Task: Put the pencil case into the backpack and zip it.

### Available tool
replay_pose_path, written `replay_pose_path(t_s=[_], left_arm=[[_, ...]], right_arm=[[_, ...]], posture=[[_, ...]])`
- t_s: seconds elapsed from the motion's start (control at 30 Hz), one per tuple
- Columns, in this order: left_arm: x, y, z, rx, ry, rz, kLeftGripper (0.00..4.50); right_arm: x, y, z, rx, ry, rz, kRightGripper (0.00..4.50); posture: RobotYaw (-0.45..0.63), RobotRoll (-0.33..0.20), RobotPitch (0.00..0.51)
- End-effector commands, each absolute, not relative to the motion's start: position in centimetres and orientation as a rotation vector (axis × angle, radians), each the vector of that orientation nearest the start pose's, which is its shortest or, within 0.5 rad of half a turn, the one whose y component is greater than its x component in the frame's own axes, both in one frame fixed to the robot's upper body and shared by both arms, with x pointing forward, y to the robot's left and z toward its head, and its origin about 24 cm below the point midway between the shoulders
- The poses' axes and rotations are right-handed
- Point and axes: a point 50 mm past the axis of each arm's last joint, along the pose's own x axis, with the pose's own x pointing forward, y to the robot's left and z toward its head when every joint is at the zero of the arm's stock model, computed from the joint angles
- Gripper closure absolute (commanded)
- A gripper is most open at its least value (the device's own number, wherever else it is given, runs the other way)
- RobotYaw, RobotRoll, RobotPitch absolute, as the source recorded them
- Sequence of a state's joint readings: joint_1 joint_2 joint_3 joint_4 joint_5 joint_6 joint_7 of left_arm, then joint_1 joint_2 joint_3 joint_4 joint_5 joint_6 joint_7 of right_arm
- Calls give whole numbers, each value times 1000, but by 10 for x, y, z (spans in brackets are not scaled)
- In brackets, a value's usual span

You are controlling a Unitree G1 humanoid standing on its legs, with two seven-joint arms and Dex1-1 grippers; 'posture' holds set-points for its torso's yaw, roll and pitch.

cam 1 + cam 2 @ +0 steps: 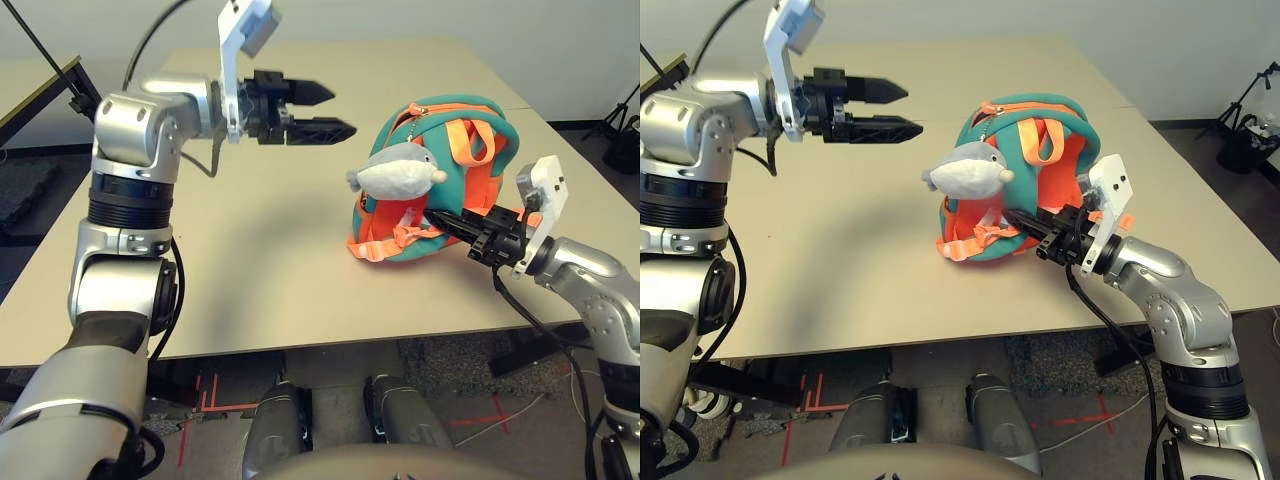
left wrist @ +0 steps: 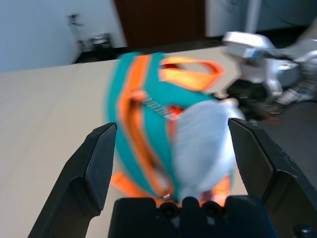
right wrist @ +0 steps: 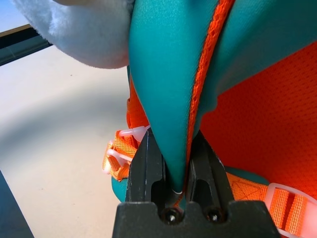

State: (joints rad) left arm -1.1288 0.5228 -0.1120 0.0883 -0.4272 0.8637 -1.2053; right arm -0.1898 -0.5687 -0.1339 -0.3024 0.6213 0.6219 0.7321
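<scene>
The small teal backpack point(image 1: 440, 180) with orange straps and zipper trim stood upright on the beige table top point(image 1: 250, 250), right of centre in the head view. A grey-white plush dolphin toy point(image 1: 397, 171) hung at its front, on the side twd the left gripper. The flat white pencil case I could not see in any view, so its place I cannot tell.

The left gripper point(image 1: 325, 112), two black fingers, was in the upper centre of the frame, raised above the table and pointing sideways at the backpack but well apart from it. Its fingers were spread wide w/ nothing between them.

The right gripper point(image 3: 173, 191) was at the lower right side of the backpack. In the wrist view its fingers were pinched tight on a fold of teal fabric w/ orange zipper trim at the backpack's edge.
</scene>
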Motion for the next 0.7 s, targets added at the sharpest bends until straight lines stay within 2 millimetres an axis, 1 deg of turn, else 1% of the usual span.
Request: replay_pose_path(t_s=[0.03, 0.23, 0.37, 0.57, 0.6, 0.63, 0.7], left_arm=[[314, 92, 289, 345, 89, -1452, 0], [317, 75, 267, 431, 142, -1480, 0], [317, 65, 257, 467, 156, -1504, 0], [322, 61, 247, 474, 190, -1503, 0], [323, 62, 248, 462, 187, -1502, 360], [323, 63, 249, 447, 186, -1501, 542], [325, 66, 251, 442, 184, -1494, 1308]], right_arm=[[257, -187, 137, 60, 128, 902, 4265], [255, -187, 137, 59, 128, 898, 4267], [255, -188, 137, 59, 126, 893, 4267], [254, -188, 137, 60, 122, 888, 4267], [254, -188, 137, 60, 122, 886, 4267], [254, -188, 137, 60, 121, 885, 4267], [254, -189, 137, 61, 123, 883, 4267]], posture=[[-196, 0, 16], [-209, 0, 18], [-216, 0, 17], [-221, 0, 18], [-220, 0, 19], [-220, 0, 19], [-218, 0, 19]])
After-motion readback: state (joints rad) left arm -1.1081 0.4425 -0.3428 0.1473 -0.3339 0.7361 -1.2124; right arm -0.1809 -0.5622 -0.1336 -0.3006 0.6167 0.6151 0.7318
